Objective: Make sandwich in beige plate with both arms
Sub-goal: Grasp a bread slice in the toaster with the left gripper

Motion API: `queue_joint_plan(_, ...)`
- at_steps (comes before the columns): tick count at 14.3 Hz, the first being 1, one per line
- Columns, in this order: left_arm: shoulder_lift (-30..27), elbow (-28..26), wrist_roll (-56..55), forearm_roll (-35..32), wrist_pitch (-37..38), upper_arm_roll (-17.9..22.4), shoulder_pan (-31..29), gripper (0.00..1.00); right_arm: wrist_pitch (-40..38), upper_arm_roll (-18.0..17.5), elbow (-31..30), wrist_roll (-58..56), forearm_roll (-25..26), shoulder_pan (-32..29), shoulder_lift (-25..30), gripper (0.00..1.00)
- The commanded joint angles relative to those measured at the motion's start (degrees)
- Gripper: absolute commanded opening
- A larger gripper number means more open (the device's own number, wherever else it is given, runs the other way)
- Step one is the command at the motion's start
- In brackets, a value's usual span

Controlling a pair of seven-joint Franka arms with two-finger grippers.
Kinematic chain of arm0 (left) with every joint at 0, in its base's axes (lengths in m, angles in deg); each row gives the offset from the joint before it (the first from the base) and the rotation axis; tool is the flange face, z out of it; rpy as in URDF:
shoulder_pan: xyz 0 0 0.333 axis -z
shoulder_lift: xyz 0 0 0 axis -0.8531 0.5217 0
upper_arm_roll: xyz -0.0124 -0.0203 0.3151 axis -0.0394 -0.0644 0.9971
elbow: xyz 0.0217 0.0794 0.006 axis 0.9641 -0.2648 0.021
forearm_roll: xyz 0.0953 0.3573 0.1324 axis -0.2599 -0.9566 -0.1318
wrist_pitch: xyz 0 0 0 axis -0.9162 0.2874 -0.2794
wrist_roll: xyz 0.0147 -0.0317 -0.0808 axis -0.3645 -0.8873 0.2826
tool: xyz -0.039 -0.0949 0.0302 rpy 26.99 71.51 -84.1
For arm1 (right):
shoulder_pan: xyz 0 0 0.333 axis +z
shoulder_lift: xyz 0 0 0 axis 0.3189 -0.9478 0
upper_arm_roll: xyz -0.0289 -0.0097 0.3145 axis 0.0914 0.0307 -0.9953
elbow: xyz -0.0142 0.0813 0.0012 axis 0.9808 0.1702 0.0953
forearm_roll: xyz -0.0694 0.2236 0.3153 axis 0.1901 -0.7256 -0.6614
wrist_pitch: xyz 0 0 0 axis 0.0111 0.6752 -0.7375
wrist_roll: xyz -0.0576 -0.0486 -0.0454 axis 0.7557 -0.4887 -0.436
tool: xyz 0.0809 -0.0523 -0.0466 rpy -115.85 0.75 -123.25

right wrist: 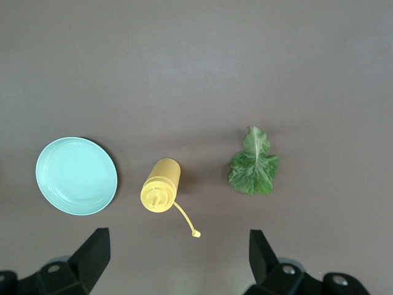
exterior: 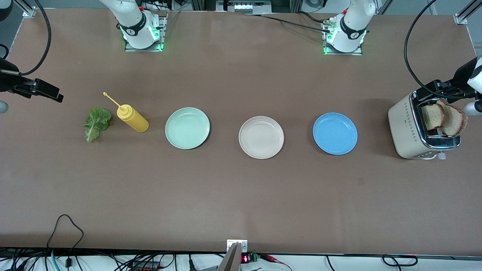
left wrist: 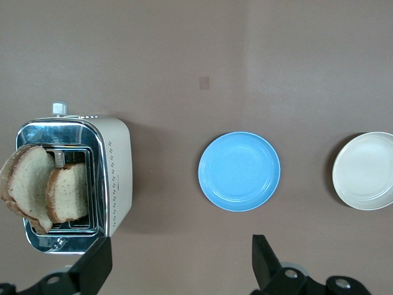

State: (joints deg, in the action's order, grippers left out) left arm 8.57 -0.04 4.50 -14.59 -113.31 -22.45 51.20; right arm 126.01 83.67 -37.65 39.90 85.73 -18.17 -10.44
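Note:
The beige plate (exterior: 261,137) lies bare in the middle of the table and also shows in the left wrist view (left wrist: 365,170). Two bread slices (exterior: 433,116) (exterior: 453,120) stand in the toaster (exterior: 408,130) at the left arm's end; the left wrist view shows both slices (left wrist: 27,184) (left wrist: 67,190). A green lettuce leaf (exterior: 96,123) (right wrist: 253,166) lies flat at the right arm's end. My left gripper (exterior: 433,90) (left wrist: 181,252) hangs open and empty over the table beside the toaster. My right gripper (exterior: 52,95) (right wrist: 178,243) hangs open and empty over the table near the lettuce.
A mint green plate (exterior: 187,128) (right wrist: 76,175) and a blue plate (exterior: 335,133) (left wrist: 239,171) flank the beige plate. A yellow squeeze bottle (exterior: 132,118) (right wrist: 161,184) lies between the lettuce and the mint plate, its cap dangling.

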Motion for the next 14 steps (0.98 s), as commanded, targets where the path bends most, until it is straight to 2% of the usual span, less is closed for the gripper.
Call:
queue_joint_plan(1, -1.3, -0.6, 1.0, 0.2, 0.8, -0.1, -0.3, 1.00, -0.7, -0.3, 0.3, 0.0, -0.9, -0.3, 0.2, 1.00)
queue_joint_plan(3, -0.8, -0.2, 0.8, 0.2, 0.3, -0.2, -0.1, 1.00, -0.7, -0.3, 0.3, 0.0, -0.9, -0.5, 0.2, 1.00)
queue_joint_plan(8, 4.4, 1.0, 0.3, 0.0, 0.4, 1.0, -0.8, 1.00, -0.7, -0.3, 0.3, 0.0, -0.9, -0.5, 0.2, 1.00)
queue_joint_plan(12, 11.8, 2.2, 1.2, -0.8, 0.1, 1.8, -11.5, 1.00, -0.7, -0.3, 0.3, 0.0, -0.9, -0.3, 0.2, 1.00)
queue_joint_plan(14, 14.5, 2.8, 4.0, -1.4, 0.1, 1.9, -13.3, 1.00, -0.6, -0.3, 0.3, 0.0, -0.9, -0.3, 0.2, 1.00)
